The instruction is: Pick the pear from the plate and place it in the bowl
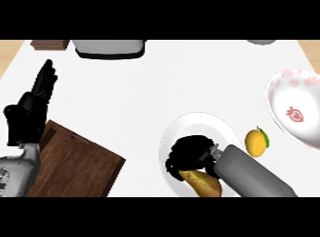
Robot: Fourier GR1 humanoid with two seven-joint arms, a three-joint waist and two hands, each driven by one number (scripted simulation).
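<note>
pear (pixel 202 183): lies at the near rim of the white plate (pixel 190 125), brown and long, partly under the right hand.
right hand (pixel 190 152): sits on the plate with fingers curled down over the pear's upper end; whether they close fully round it cannot be told.
risk: the pear may roll off the near rim if the fingers only nudge it.
cutting board (pixel 74 164): dark wood, left of the plate, apart from it.
left hand (pixel 34 104): rests spread, fingers up, beyond the board.
mango (pixel 257 142): just right of the plate, between it and the bowl; a low carry could knock it.
bowl (pixel 306 109): strawberry-patterned, cut by the right edge; bare counter (pixel 135 92) lies beyond the plate.
</note>
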